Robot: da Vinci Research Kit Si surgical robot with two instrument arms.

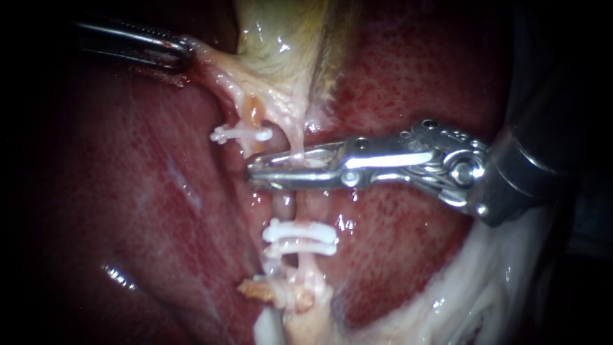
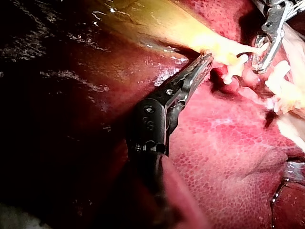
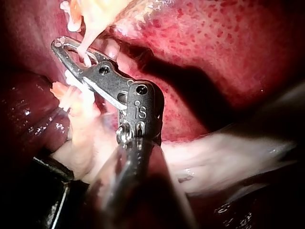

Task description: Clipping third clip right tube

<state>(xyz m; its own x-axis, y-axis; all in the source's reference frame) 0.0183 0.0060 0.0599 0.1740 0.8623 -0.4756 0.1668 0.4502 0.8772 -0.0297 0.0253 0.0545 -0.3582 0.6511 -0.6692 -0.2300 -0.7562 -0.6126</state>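
Clip placement on the right tube [image 1: 297, 144], endoscope view. The left instrument [image 1: 182, 54] enters from the far left, its jaws closed on a pale fold [image 1: 207, 57] running off the gallbladder [image 1: 281, 38]. Drawing this fold leftward appears intended to tension the right tube, so that it stands clear of the liver [image 1: 415, 89]. The right instrument [image 1: 253, 169] reaches in from the right and lies across the right tube. Its jaws are closed on the tube from either side, tips almost meeting just beyond it. Whether a clip sits within them cannot be made out. Two white clips [image 1: 300, 237] already cross this tube on the near side of the jaws, so the site chosen lies farther up, towards the gallbladder. The left tube [image 1: 253, 115] is already cut, with a single clip [image 1: 241, 135] on its upper stump.
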